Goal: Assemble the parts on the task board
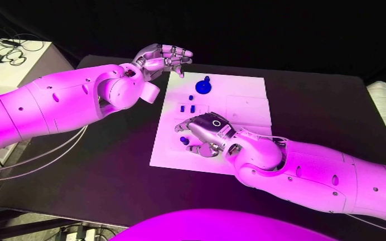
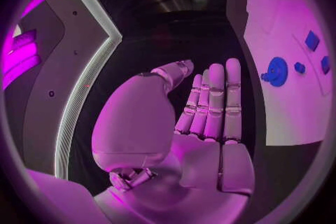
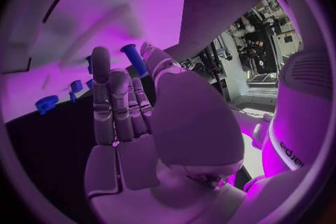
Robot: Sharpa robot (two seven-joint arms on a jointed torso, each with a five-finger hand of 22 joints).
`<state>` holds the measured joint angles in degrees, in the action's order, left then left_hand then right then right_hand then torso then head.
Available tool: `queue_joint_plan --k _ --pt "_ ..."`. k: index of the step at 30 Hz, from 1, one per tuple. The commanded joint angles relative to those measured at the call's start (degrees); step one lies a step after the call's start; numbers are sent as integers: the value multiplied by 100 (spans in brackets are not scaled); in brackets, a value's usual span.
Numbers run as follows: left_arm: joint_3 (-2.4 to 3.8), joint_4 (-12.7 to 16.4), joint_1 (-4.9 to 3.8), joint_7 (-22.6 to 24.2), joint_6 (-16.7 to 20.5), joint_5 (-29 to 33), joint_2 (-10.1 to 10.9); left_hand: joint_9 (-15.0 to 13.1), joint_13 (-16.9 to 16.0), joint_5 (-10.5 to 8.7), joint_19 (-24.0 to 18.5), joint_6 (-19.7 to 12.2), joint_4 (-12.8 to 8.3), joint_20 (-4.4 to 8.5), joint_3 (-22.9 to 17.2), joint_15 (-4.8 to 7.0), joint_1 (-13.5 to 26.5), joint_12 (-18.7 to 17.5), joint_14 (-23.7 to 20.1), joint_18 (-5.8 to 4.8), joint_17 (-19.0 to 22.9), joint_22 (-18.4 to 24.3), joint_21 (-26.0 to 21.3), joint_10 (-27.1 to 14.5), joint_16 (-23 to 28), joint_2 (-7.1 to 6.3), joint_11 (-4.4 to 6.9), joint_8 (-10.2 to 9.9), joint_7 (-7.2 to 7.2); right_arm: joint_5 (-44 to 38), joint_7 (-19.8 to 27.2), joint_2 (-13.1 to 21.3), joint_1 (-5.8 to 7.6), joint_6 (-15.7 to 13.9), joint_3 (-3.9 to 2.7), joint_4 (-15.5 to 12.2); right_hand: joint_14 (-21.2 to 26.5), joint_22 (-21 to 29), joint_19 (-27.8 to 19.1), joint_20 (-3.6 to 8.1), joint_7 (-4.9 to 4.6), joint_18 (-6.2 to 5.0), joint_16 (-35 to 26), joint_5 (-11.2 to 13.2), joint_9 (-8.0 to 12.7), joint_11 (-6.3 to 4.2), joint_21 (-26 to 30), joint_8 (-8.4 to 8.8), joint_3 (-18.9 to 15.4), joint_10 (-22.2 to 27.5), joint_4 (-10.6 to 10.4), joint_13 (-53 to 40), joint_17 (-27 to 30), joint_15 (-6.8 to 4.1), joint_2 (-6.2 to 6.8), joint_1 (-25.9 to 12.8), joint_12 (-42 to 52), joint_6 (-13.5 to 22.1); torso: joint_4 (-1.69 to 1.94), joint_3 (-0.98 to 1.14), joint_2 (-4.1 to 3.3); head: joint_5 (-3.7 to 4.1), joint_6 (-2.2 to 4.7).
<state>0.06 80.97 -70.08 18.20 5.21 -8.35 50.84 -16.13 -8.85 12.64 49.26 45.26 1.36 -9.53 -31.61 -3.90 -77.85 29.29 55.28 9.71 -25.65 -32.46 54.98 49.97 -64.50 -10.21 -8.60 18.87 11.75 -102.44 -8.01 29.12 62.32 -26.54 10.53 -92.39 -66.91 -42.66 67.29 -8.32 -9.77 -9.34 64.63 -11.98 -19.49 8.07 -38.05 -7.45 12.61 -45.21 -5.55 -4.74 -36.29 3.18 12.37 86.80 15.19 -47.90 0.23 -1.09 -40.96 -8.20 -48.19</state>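
My right hand (image 1: 207, 133) hovered over the white board (image 1: 241, 99), its fingers (image 3: 119, 101) straight and pressed together beside an upright blue peg (image 3: 133, 59); whether they held it I could not tell. My left hand (image 1: 161, 58) hovered off the board's far corner, fingers (image 2: 213, 101) together, holding nothing. A blue gear (image 1: 203, 86) and small blue pieces (image 1: 187, 108) lay on the board.
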Motion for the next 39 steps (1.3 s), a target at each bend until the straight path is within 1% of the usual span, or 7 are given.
queue_joint_plan --k 1,10,19,24,26,29,39 --pt "3 -2 -5 11 -49 24 -2 9 8 5 14 -35 34 -12 8 -41 37 21 9 92 -10 7 -20 -41 -7 12 -4 25 76 8 81 44 -6 -330 -2 -38 137 -32 -58 -22 6 -106 33 -37 -10 23 19 -4 -122 170 -271 -13 151 4 40 182 200 76 2 -1 -2 17 12" --pt "3 -21 -4 15 -63 24 -2 9 8 5 14 -35 34 -12 8 -41 37 21 9 92 -10 7 -20 -41 -7 12 -4 25 76 781 385 464 27 -691 -60 -344 146 -110 -46 -32 4 -118 289 -25 -70 0 19 -108 -358 375 -1077 -78 285 -3 86 611 867 109 -8 -3 12 85 48" --pt "3 -2 -3 78 -47 25 46 9 10 3 18 -40 38 -12 11 -42 37 26 4 91 -10 16 -31 -47 -6 7 -5 29 77 3339 821 1591 468 -230 -156 -831 -992 -1321 892 140 -58 131 1024 -103 -71 -188 -1406 -276 -4 -922 -1092 -16 -1096 -188 -73 204 1265 -284 -70 -10 49 294 102" --pt "2 37 0 100 -37 25 96 10 11 1 19 -43 44 -13 16 -43 43 28 2 90 -10 21 -37 -50 -5 1 -6 29 77 3909 456 2293 669 202 -166 -1073 -1483 -2002 1319 352 134 278 1306 118 -100 -462 -2188 -425 112 -2065 -1081 -415 -1917 -422 -38 -212 1792 -582 -99 -9 69 473 118" --pt "2 58 1 103 -34 25 118 10 11 1 19 -43 44 -13 16 -43 43 28 2 90 -10 21 -37 -50 -5 1 -6 29 77 3942 233 2504 703 306 -164 -1141 -1702 -2414 1550 489 260 399 1411 97 -179 -647 -2641 -601 15 -2243 -1046 -2147 -2347 -638 -14 -576 3419 -780 -114 -8 75 523 127" --pt "0 94 5 105 -29 25 153 10 11 2 21 -45 46 -13 18 -43 43 31 0 90 -10 25 -43 -52 -5 -1 -5 31 76 3894 -120 2797 725 381 -149 -1227 -1889 -2836 1698 535 331 466 1727 59 -264 -652 -3083 -745 -149 -2987 -1091 -5222 -3166 -589 -55 -974 5543 -831 -132 2 80 570 123" --pt "-8 180 20 105 -30 25 213 10 11 2 21 -45 46 -13 18 -43 43 31 0 90 -10 25 -43 -52 -5 -1 -5 31 76 3201 -1007 3311 620 398 -89 -1497 -2096 -3414 1854 541 372 587 2170 120 -353 -665 -3687 -904 -552 -3593 -1114 -6993 -4291 -598 -159 -1336 6550 -863 -125 -3 90 678 124"
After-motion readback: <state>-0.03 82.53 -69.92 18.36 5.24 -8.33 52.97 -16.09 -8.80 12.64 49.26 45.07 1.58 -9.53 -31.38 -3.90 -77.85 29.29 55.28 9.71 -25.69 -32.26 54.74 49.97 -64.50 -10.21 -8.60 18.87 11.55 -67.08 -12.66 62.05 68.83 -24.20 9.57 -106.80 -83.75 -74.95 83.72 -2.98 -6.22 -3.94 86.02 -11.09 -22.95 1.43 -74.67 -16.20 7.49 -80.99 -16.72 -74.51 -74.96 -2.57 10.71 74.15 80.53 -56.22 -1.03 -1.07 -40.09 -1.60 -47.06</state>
